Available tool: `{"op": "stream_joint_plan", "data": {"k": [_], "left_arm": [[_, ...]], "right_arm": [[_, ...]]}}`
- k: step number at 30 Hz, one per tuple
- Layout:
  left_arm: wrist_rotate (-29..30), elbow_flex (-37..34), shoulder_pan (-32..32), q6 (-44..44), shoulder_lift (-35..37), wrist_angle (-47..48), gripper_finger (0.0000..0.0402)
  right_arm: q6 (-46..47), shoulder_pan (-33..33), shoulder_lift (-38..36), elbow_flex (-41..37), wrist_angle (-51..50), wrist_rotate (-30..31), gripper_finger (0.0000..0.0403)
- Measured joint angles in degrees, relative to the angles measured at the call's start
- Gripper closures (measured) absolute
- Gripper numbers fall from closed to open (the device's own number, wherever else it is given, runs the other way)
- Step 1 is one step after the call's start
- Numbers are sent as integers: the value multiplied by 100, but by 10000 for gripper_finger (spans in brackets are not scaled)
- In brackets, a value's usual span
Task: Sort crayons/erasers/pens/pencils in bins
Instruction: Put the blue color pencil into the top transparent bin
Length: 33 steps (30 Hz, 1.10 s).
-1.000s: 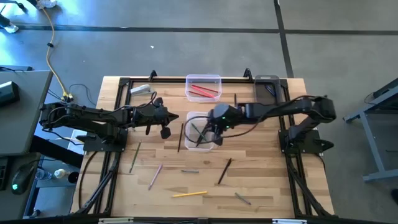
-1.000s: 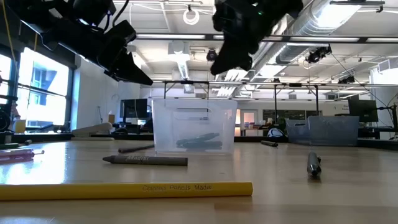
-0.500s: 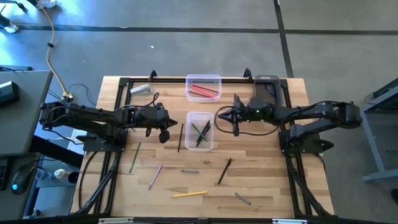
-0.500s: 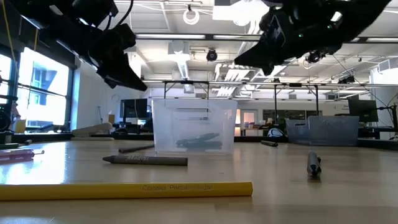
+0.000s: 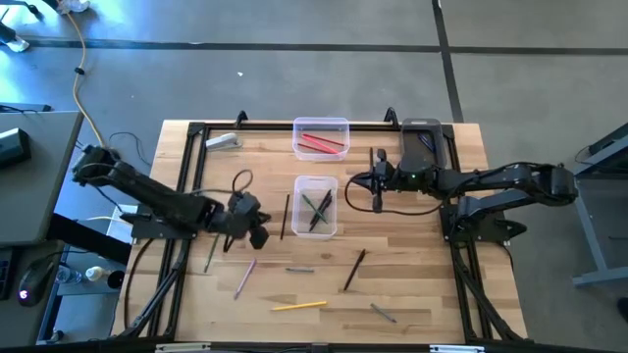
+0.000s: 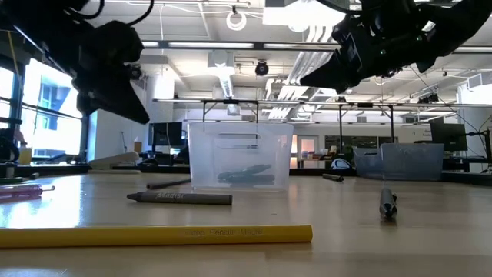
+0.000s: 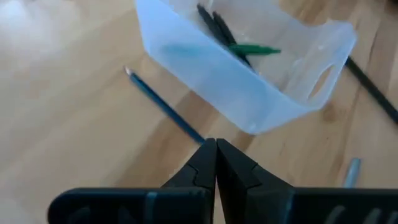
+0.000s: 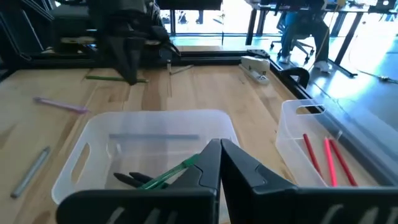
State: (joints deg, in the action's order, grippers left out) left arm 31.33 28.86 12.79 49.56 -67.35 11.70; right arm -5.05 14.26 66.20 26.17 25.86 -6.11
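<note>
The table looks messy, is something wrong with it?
Nothing is broken or spilled. Loose pencils and crayons, like the yellow pencil, lie scattered on the table because they are not sorted yet. The middle bin holds a few pens, the far bin red ones.

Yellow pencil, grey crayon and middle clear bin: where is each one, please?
yellow pencil (image 6: pixel 154 234), low view, middle of its shaft
grey crayon (image 6: pixel 181 198), low view, its label
middle clear bin (image 6: pixel 240 132), low view, front wall

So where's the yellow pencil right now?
In the high view the yellow pencil lies flat near the table's front edge, left of centre, between a pink crayon and a grey pen; no pincer is near it.
</note>
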Motion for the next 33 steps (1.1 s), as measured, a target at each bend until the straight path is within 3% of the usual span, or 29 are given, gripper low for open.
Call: {"op": "stream_joint_plan", "data": {"k": [6, 10, 14, 23, 33], "left_arm": [[435, -8, 480, 736, -953, -718, 383], [453, -8, 569, 883, -1461, -1311, 352], [542, 7, 576, 1208, -1798, -1256, 314], [718, 22, 576, 1020, -2399, -1940, 240], [1136, 106, 576, 915, -2901, -2177, 240]], "right_arm": [[22, 0, -20, 0, -86, 0, 403], [10, 0, -20, 0, -132, 0, 403], [10, 0, -20, 0, -131, 0, 403], [3, 0, -20, 0, -126, 0, 403], [-99, -2, -18, 0, -126, 0, 403]]}}
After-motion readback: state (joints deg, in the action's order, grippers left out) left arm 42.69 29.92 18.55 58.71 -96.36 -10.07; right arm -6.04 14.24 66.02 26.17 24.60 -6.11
